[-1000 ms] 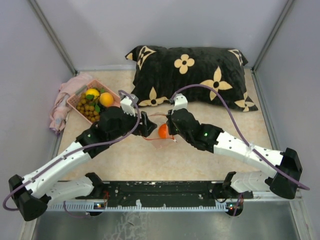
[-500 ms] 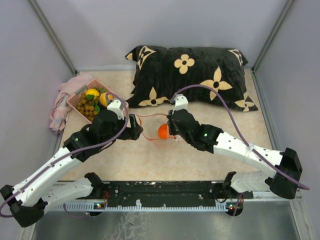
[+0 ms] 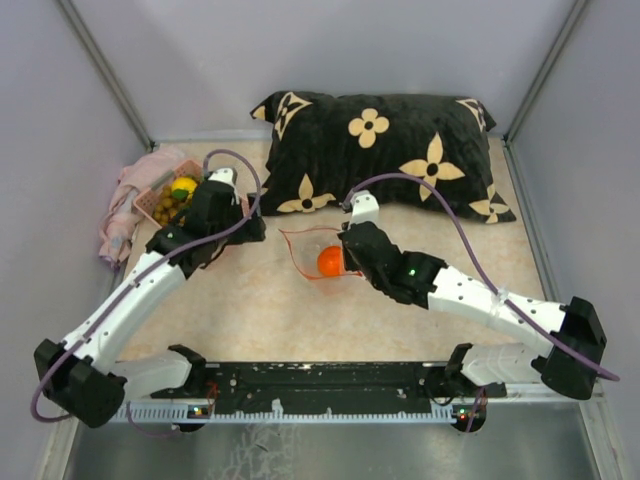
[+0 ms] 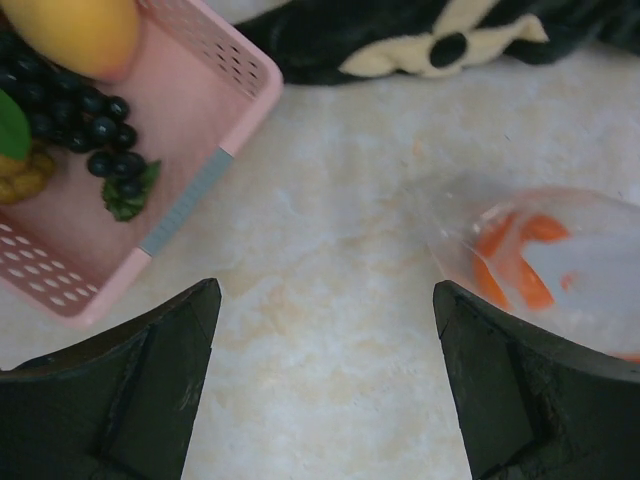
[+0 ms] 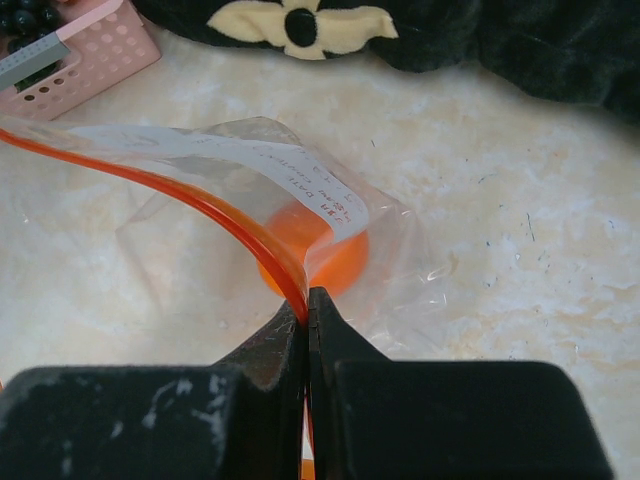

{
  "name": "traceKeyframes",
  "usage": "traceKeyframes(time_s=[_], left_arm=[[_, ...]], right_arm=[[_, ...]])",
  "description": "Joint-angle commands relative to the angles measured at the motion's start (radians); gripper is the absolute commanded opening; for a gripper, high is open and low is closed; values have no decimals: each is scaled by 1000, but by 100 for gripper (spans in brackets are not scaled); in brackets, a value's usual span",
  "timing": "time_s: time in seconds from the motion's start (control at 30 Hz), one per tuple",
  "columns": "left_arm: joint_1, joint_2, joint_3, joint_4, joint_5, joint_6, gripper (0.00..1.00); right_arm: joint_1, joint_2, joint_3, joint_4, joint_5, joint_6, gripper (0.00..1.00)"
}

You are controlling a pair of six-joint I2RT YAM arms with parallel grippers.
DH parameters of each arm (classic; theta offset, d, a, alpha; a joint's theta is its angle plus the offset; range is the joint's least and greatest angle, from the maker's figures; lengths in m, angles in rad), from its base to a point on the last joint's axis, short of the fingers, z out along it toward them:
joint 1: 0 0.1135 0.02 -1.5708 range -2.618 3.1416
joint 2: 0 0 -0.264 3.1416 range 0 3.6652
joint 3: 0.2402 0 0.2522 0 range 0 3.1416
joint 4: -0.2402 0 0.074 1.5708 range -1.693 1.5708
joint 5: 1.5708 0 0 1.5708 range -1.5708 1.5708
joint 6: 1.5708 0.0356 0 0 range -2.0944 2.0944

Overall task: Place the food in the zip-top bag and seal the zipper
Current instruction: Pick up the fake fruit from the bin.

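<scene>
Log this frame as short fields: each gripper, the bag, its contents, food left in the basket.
left gripper: open, empty, over the table beside the pink basket
right gripper: shut on the zipper
zip-top bag: unsealed, mouth open
in bag: one orange ball
in basket: yellow fruit, dark berries, leaf

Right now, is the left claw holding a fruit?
No, the left gripper stands wide open with nothing in it, and the yellow fruit lies in the pink basket.
</scene>
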Motion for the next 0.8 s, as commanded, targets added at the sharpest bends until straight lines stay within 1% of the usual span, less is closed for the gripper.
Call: traceKeyframes(time_s=[0.0, 0.07, 0.13, 0.23, 0.37, 0.57, 0.77], left_arm=[[124, 90, 60, 93, 67, 89, 93], [179, 151, 99, 96, 93, 98, 94], [216, 194, 122, 113, 81, 118, 94], [279, 256, 167, 121, 20, 149, 95], [336, 342, 249, 103, -97, 200, 95], [365, 483, 356, 89, -261, 273, 95], [370, 595, 399, 98, -358, 315, 95]], right_arm=[[-5, -47, -9, 70, 48, -51, 0], [-6, -55, -18, 77, 50, -62, 0], [-7, -63, -28, 83, 51, -70, 0], [-10, -73, -44, 93, 39, -77, 0], [-14, -82, -65, 107, 16, -77, 0], [-18, -84, -68, 122, 6, -86, 0], [-17, -70, -53, 122, 27, -103, 0]])
